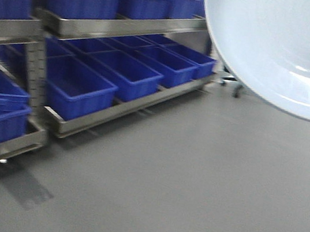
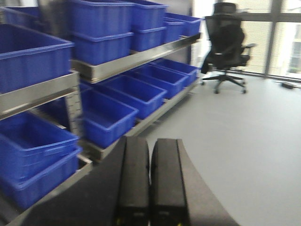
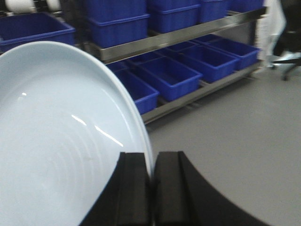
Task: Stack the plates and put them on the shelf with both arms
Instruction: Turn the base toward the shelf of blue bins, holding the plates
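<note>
A large pale blue-white glossy plate (image 1: 276, 46) fills the upper right of the front view, held up in the air. In the right wrist view the same plate (image 3: 56, 141) stands on edge at the left, and my right gripper (image 3: 153, 165) is shut on its rim, one finger on each side. I cannot tell whether one plate or two stacked plates are held. My left gripper (image 2: 150, 155) is shut and empty, its fingers pressed together, pointing toward the shelf rack. Neither gripper shows in the front view.
A steel shelf rack (image 1: 121, 28) holding several blue plastic bins (image 1: 77, 87) runs along the left, also in the left wrist view (image 2: 131, 60) and the right wrist view (image 3: 178, 37). A black office chair (image 2: 228, 47) stands at the back. Grey floor (image 1: 191, 185) lies ahead.
</note>
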Controlling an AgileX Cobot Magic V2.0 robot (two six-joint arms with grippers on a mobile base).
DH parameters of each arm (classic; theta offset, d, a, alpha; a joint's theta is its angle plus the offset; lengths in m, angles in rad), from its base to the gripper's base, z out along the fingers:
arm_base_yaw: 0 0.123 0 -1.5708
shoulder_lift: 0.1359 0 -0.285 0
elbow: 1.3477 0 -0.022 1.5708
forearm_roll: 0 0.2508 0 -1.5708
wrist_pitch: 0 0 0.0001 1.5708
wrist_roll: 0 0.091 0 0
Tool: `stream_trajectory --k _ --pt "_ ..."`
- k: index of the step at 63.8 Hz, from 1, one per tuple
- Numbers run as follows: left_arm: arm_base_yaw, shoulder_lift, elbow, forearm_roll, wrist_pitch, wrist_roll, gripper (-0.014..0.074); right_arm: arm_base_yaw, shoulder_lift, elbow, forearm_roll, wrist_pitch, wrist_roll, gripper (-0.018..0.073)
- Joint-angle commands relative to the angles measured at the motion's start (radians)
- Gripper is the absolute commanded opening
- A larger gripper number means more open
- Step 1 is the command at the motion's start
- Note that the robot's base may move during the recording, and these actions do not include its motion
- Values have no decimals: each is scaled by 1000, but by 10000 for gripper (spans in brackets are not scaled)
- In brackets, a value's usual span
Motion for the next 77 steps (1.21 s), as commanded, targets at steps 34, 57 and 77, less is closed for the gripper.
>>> stream_trajectory --k 34,57,77 --pt "1 12 -28 -1 -92 -3 80 -7 -1 -30 3 -99 2 36" --pt "1 12 -28 -1 -92 -3 80 -7 -1 -30 3 -99 2 36" --pt "1 12 -28 -1 -92 -3 80 -7 -1 -30 3 -99 2 36"
